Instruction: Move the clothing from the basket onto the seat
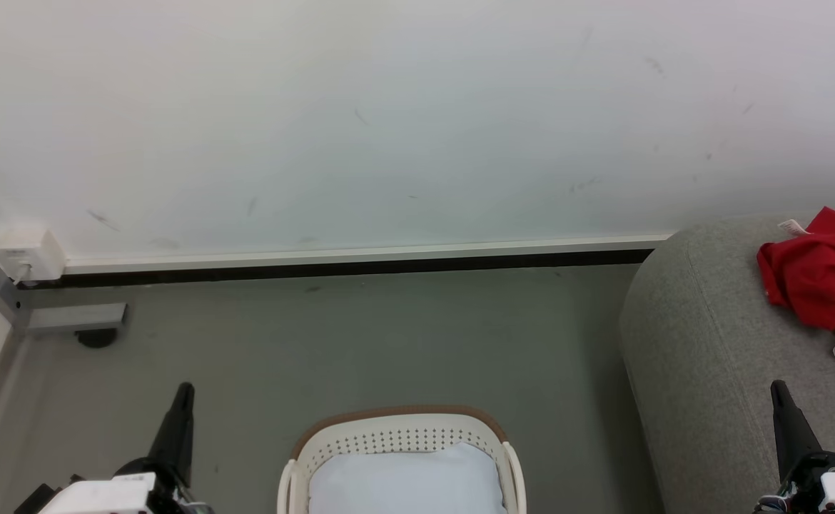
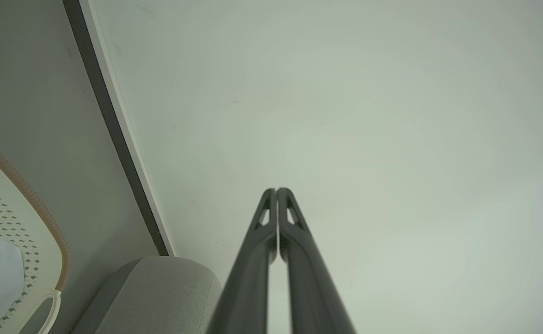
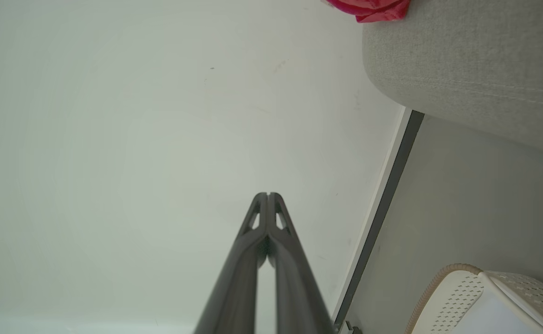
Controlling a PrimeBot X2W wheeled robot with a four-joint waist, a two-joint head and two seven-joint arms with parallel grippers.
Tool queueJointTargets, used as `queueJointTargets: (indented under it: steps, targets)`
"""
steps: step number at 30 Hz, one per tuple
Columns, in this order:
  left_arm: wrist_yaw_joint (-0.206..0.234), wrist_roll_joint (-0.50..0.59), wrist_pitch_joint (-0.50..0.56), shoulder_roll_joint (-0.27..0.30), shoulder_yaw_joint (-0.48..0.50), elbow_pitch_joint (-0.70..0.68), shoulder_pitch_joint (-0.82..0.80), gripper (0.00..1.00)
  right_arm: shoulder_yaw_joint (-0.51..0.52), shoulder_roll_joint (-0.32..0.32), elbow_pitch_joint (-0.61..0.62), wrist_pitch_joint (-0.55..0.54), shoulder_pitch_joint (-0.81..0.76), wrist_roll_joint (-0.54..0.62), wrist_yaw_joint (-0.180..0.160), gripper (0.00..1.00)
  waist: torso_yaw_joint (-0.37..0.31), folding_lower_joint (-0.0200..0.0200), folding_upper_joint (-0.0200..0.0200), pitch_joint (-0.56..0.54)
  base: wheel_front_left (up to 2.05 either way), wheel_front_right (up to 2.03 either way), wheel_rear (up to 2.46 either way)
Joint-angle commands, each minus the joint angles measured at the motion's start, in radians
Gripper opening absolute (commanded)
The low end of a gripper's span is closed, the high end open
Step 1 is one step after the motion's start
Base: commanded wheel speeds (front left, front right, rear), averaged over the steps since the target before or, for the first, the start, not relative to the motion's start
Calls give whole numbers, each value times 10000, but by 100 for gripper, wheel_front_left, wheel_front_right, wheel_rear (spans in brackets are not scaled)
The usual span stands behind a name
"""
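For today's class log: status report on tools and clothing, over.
Left tool shut, right tool shut, both empty. Red clothing on sofa. Basket shows white liner. Nothing blocking.

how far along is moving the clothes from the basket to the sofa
Done: red clothing lies on the seat. The basket, where visible, holds a white liner and no red; its near end is cut off, so I cannot confirm it is empty. In hand: nothing; the left gripper and right gripper are both shut and empty. Left: likely nothing.
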State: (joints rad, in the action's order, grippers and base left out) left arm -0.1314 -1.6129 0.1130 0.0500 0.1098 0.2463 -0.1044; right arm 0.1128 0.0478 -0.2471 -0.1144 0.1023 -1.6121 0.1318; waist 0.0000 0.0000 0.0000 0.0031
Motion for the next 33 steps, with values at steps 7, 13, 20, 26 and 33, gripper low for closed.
queueJointTargets:
  steps: [7, 13, 20, 26, 33]
  targets:
    - [14, -41, 13, 55, 39, -28, -90, 0, 37, 56, 43, -33, 130, -9, -21, 0, 0, 0, 0, 0, 0, 0, 0]
    - [14, -36, 16, 53, 42, -28, -91, 0, 39, 55, 43, -34, 131, -8, -21, 0, 0, 0, 0, 0, 0, 0, 0]
    - [14, -30, 21, 48, 47, -28, -92, 0, 39, 54, 43, -35, 131, -7, -21, 0, 0, 0, 0, 0, 0, 0, 0]
    - [14, -26, 24, 45, 49, -28, -92, 0, 40, 53, 43, -36, 131, -6, -21, 0, 0, 0, 0, 0, 0, 0, 0]
    - [14, -22, 28, 43, 51, -28, -92, 0, 41, 53, 43, -36, 131, -5, -21, 0, 0, 0, 0, 0, 0, 0, 0]
